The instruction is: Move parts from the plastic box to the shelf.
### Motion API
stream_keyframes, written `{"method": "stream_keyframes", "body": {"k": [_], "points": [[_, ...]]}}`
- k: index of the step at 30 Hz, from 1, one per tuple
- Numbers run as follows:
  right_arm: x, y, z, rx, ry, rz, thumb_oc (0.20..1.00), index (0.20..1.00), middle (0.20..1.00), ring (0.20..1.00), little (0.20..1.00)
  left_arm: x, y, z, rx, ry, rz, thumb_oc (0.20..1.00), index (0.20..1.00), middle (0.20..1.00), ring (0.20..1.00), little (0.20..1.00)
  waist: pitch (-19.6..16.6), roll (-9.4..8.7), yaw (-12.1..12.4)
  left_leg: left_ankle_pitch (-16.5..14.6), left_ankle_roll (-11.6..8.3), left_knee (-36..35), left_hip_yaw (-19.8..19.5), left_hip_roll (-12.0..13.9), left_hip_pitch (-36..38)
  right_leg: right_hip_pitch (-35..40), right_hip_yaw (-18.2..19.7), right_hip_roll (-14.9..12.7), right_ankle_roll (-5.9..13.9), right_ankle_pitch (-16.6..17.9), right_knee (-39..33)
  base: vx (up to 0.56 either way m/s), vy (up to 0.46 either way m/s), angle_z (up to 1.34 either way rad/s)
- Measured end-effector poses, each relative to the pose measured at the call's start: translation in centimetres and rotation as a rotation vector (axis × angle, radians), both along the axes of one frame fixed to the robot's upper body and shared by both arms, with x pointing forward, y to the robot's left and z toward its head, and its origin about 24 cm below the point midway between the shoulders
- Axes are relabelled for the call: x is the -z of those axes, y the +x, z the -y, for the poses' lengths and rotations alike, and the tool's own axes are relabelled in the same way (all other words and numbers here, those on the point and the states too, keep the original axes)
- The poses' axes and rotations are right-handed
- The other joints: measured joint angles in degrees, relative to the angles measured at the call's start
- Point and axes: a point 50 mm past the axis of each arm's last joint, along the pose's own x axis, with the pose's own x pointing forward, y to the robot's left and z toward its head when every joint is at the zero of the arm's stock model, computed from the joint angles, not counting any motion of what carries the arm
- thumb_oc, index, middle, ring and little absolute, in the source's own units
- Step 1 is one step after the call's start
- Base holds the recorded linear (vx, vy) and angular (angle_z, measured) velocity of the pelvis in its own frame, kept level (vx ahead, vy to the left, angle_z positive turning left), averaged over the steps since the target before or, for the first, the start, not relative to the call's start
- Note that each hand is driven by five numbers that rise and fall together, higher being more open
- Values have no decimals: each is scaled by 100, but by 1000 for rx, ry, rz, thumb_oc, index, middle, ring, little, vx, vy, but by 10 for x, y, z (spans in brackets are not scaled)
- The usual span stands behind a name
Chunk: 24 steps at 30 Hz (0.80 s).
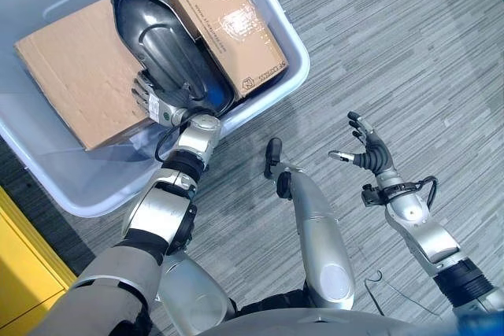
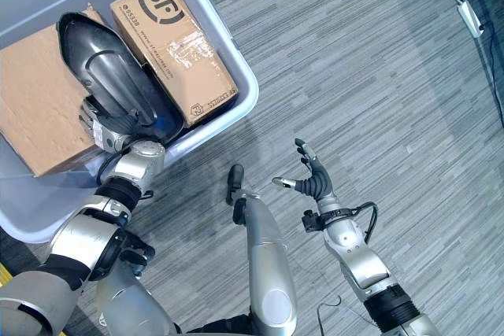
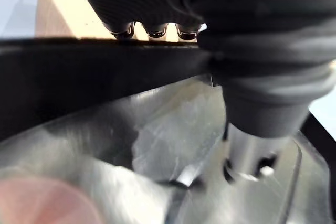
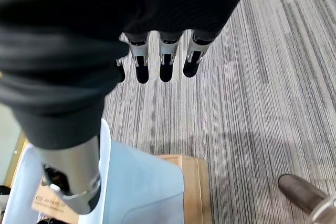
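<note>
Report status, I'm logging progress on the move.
Left hand closing on black part in plastic box. Right hand open over floor. Part not lifted out; cardboard boxes alongside.

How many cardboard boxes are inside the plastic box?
2. One plain cardboard box lies at the robot's left; one printed cardboard box lies to its right, with the black part between them. Others may be hidden underneath.

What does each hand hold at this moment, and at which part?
The left hand holds nothing yet; it is closing on the long glossy black plastic shell part at its near edge, inside the pale blue plastic box. The right hand, open above the floor, holds nothing.
</note>
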Motion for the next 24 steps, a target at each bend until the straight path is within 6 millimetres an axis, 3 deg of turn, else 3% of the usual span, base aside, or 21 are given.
{"method": "stream_keyframes", "body": {"k": [5, 12, 16, 19, 24], "points": [[2, 1, 3, 13, -4, -9, 1000, 1000, 1000, 1000, 1000, 5, -6, -28, -74, 65, -58, 200, 200, 200, 200, 200, -24, 10, -32, 19, -35, -13, 30, 1, 65, 43, 0, 1, -7, 4, -12, 0, 0, 0], [1, 1, 5, 18, 7, -12, 1000, 1000, 1000, 1000, 1000, 3, -10, -40, -145, 38, -42, 200, 200, 200, 200, 200, -45, 37, -66, 20, -36, -6, 68, 3, 25, -52, 29, 1, -26, 11, 24, 0, -4, -2], [2, 1, 7, 30, 6, -12, 1000, 1000, 1000, 1000, 1000, 12, -23, -67, -303, -76, -51, 200, 200, 200, 200, 200, -47, 42, -168, 32, -47, -15, 81, 8, 34, -88, 34, 3, -88, 28, 100, -1, 1, -1], [2, 1, 7, 30, 6, -14, 1000, 1000, 1000, 1000, 1000, 34, -40, -85, -411, -275, -74, 200, 200, 200, 200, 200, -47, 44, -165, 34, -47, 13, 50, -13, -5, -135, 34, -46, -108, 7, 188, -12, 19, 5], [2, 1, 7, 28, 6, -14, 1000, 1000, 1000, 1000, 1000, 37, -42, -88, -444, -372, -31, 200, 200, 200, 200, 200, -47, 46, -84, 46, -34, 95, -49, -30, -146, -252, 31, -111, -135, -21, 298, -13, 34, 6]]}}
